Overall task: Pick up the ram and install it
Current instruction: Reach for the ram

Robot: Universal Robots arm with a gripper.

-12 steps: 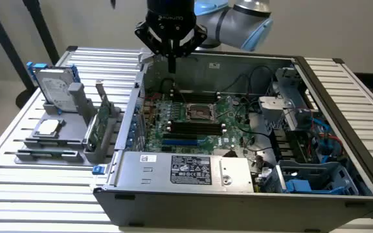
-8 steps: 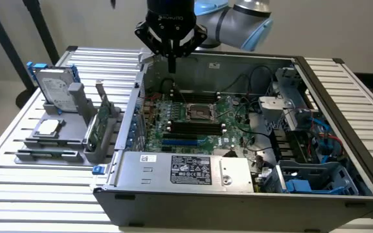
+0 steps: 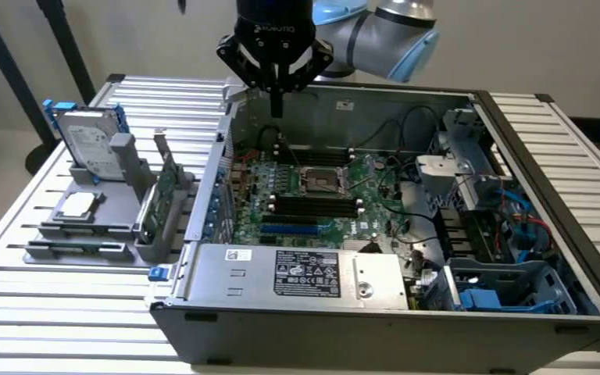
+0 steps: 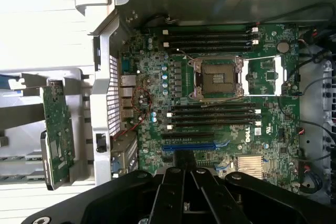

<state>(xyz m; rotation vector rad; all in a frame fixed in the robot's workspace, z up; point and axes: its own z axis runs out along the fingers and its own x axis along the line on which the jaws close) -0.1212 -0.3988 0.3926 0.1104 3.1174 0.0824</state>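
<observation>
My gripper (image 3: 276,112) hangs shut above the back left corner of the open computer case (image 3: 383,312), with nothing between its fingers. In the wrist view the closed fingertips (image 4: 185,158) point down at the green motherboard (image 4: 262,129), just in front of the blue slot (image 4: 189,146). The black memory slots (image 4: 212,115) beside the processor socket (image 4: 217,78) look empty. On the grey rack (image 3: 123,226) at the exterior view's left, a slim dark strip (image 3: 76,249) lies in the low front groove; it may be the ram, but I cannot tell for sure.
The rack also holds a silver hard drive in a blue frame (image 3: 87,141), a small square chip (image 3: 76,206) and an upright green card with a metal bracket (image 3: 154,207). The power supply (image 3: 300,273), cables and drive cages (image 3: 487,226) crowd the case. A slatted table (image 3: 60,312) lies underneath.
</observation>
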